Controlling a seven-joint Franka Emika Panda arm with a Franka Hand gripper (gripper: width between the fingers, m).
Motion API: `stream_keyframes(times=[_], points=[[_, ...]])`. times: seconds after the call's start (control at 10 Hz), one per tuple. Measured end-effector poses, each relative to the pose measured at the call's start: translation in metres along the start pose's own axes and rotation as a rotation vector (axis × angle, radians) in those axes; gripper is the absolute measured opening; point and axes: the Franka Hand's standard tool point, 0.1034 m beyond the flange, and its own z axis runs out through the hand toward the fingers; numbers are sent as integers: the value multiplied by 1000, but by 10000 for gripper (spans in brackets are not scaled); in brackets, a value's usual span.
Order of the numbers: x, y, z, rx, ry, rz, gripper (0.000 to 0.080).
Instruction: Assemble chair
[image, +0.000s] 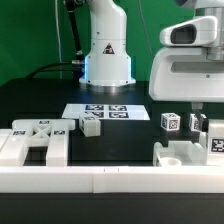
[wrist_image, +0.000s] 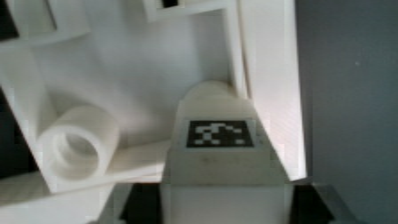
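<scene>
The chair lies in loose white tagged parts on the black table. In the wrist view my gripper (wrist_image: 214, 206) is shut on a chunky white chair part (wrist_image: 217, 120) with a square tag on its face; the dark fingers (wrist_image: 135, 202) press both its sides. Beside it lies another white piece with a round peg or hole (wrist_image: 75, 146). In the exterior view the gripper (image: 197, 112) is down at the right, among a tagged block (image: 170, 122), a tagged part (image: 214, 138) and a notched piece (image: 182, 156). What it holds is mostly hidden there.
The marker board (image: 100, 111) lies mid-table before the robot base (image: 107, 60). A small white block (image: 92, 125) and a large flat chair part (image: 40, 142) sit at the exterior view's left. A long white border wall (image: 110, 182) runs along the front.
</scene>
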Motion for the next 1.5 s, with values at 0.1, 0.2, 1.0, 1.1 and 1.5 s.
stream_keyframes(times=[0.1,0.2,1.0,1.1,1.5], points=[[0,0,1,11,-2,136,288],[-1,-1,1,11,-3,223,288],[-3,-3,1,30,-14,1067,289],[-3,-3,1,33,-18,1123,289],[-3,-4,1,36,-29,1377,290]])
